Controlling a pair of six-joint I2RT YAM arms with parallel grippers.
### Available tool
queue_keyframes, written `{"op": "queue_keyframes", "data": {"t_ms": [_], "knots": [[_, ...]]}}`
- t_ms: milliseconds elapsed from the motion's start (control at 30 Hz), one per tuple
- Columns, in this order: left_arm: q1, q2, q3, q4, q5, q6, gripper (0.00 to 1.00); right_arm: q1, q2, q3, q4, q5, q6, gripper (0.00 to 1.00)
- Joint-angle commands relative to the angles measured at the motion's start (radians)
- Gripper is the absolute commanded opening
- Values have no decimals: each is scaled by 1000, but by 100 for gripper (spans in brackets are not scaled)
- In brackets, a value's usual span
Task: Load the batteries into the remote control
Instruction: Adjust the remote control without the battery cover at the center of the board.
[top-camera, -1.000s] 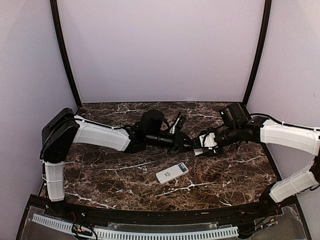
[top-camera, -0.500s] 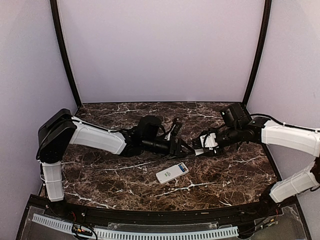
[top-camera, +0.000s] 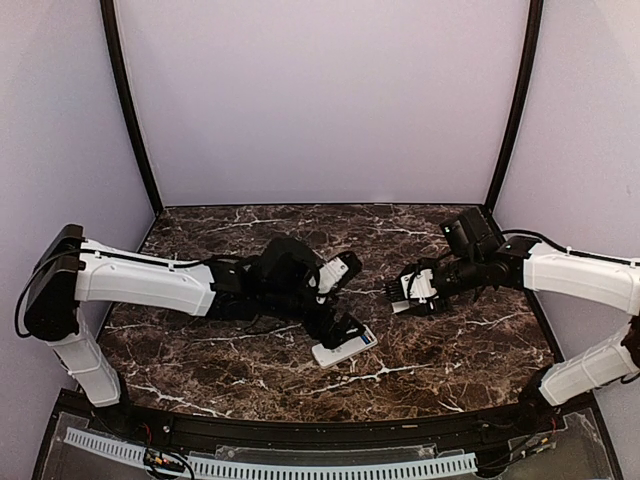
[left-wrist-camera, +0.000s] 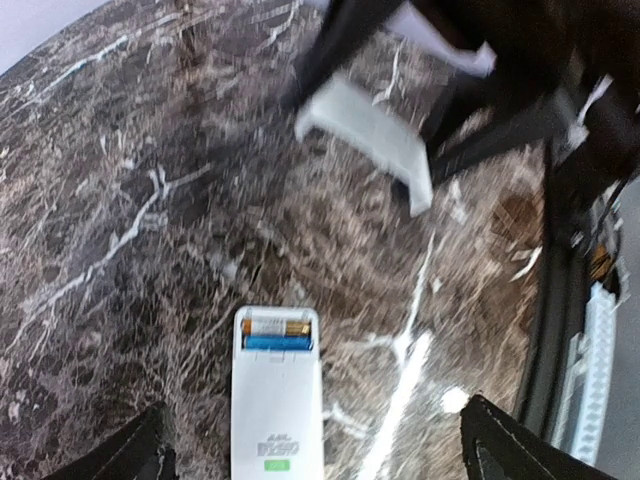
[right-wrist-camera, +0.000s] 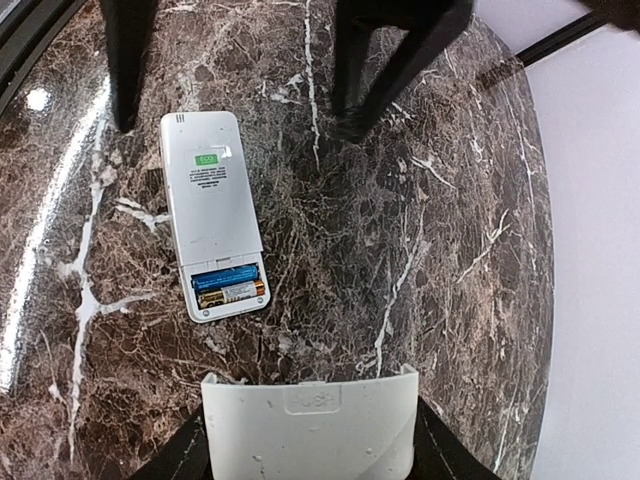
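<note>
1. Tabletop (top-camera: 470, 350): dark veined marble.
2. Left gripper (top-camera: 343, 300): jaws spread wide, low over near centre.
3. Right gripper (top-camera: 412, 288): right of centre, pinching white cover plate (right-wrist-camera: 310, 425).
4. Remote control (right-wrist-camera: 210, 200): back up, near centre, just beneath item 2.
5. Batteries (right-wrist-camera: 228, 283): two lying in its open compartment.

Left fingers (top-camera: 347, 328) now wide apart, down over remote control (top-camera: 338, 352).

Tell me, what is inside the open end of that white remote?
Two batteries lie side by side in the uncovered compartment of the remote control, one blue, one partly gold. What lies beneath them is covered.
</note>
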Motion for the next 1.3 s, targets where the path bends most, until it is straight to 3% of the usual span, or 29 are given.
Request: {"op": "queue_keyframes", "data": {"t_ms": [0,333,667,800,1067,1267], "knots": [[-37,68,-13,-241,-253,223,99,10,6,-5,-7,15,-16,39],[-35,154,-90,-172,-223,230,99,10,-6,-9,-25,5,-23,39],[4,187,-120,-91,-20,273,90,10,-2,-14,-43,-6,-39,39],[13,204,-106,-116,-12,321,83,11,-2,-14,-47,-9,-42,39],[12,202,-127,-155,50,396,57,31,-7,-53,-14,-28,-11,39],[12,152,-178,-157,50,454,53,91,56,-72,11,-50,94,39]]}}
